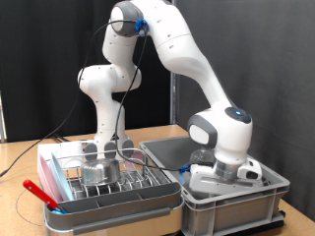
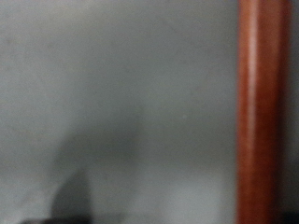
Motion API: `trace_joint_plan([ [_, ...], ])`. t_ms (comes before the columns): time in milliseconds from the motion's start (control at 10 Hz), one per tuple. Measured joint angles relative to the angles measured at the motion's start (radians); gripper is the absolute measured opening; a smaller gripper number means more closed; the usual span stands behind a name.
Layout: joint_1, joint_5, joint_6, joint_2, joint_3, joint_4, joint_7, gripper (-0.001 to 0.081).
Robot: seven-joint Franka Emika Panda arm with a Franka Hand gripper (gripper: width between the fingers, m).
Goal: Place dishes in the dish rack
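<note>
Exterior view, left to right. A red-handled utensil (image 1: 39, 192) lies at the left front corner of the dish rack (image 1: 103, 187), slanting across the tray's rim. The rack, silver wire in a shallow white-grey tray, sits on the wooden tabletop (image 1: 25, 157) at the exterior view's lower left. A shiny metal cup (image 1: 98, 170) rests among its prongs near the middle; whether it is upright or tipped I cannot tell. Behind the rack stands my white arm base, cables trailing beside it. To the right, just beside the rack, is the deeper grey tub (image 1: 261, 202), with a dark flat panel behind it. My tool (image 1: 219, 182) is lowered into that tub, fingers hidden below the rim (so how far apart they stand, and whether they have hold of anything, I cannot tell). Something pale and clear shows just above the tool at the wrist, too indistinct to name. Wrist view: blurred, very close; plain grey surface (image 2: 112, 103), a reddish-brown vertical band (image 2: 262, 112) along one edge, a dark smudge near one corner.
</note>
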State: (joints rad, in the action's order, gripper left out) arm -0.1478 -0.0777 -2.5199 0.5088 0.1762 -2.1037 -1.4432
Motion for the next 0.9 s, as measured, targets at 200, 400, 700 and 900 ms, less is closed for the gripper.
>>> trace_joint_plan([
  [200,0.000,0.007,0.002,0.001,0.000,0.000,0.003,0.0186],
  [400,0.000,0.010,0.007,0.001,0.000,0.001,0.017,0.0083],
  [700,0.007,0.048,0.006,0.000,0.003,0.001,0.020,0.0083],
  [900,0.032,0.120,-0.005,-0.008,0.026,-0.001,-0.005,0.0083],
])
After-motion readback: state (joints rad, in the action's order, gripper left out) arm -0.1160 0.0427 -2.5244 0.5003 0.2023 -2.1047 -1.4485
